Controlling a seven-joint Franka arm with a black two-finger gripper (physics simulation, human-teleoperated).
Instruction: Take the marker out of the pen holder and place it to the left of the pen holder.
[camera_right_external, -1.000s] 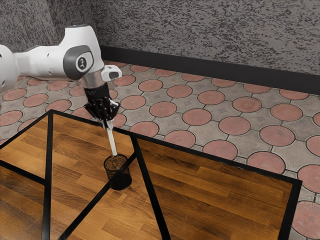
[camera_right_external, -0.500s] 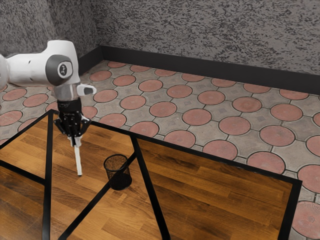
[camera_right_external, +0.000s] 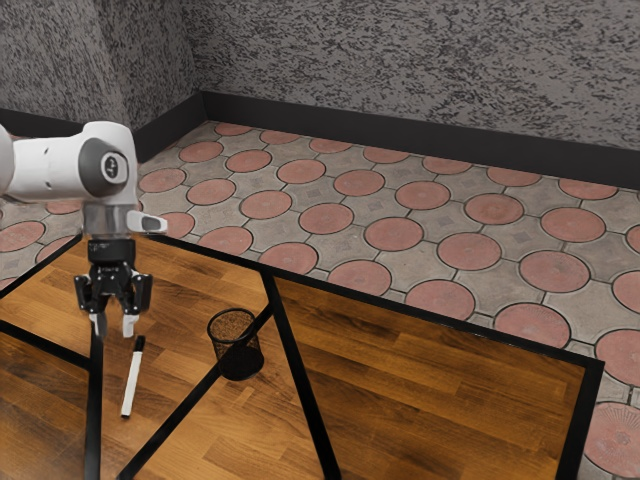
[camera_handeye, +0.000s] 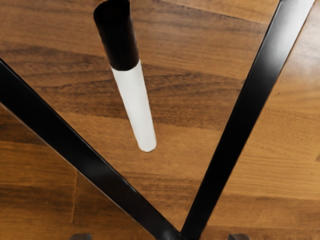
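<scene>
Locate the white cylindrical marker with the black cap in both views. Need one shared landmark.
Exterior view: the white, black-capped marker lies toward the exterior view's left, between the black mesh pen holder and a black strip.
Wrist view: marker between two black strips.
Landmark: those strips, converging beyond its white end.

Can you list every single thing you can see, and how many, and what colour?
Marker: 1, white with black cap, outside the pen holder, on its exterior view's left side
Pen holder: 1, black mesh, standing on the table
Table: 1, brown wood, under the pen holder
Strips: several, black, across the table and along its edges
Floor: 1, grey with reddish circles, beyond the table
Wall: speckled grey, at the back
Skirting: dark, along the wall's foot
Arm: 1, white and grey, exterior view's left
Pincer: 1, black with pale fingertips, open, near the marker's cap
</scene>
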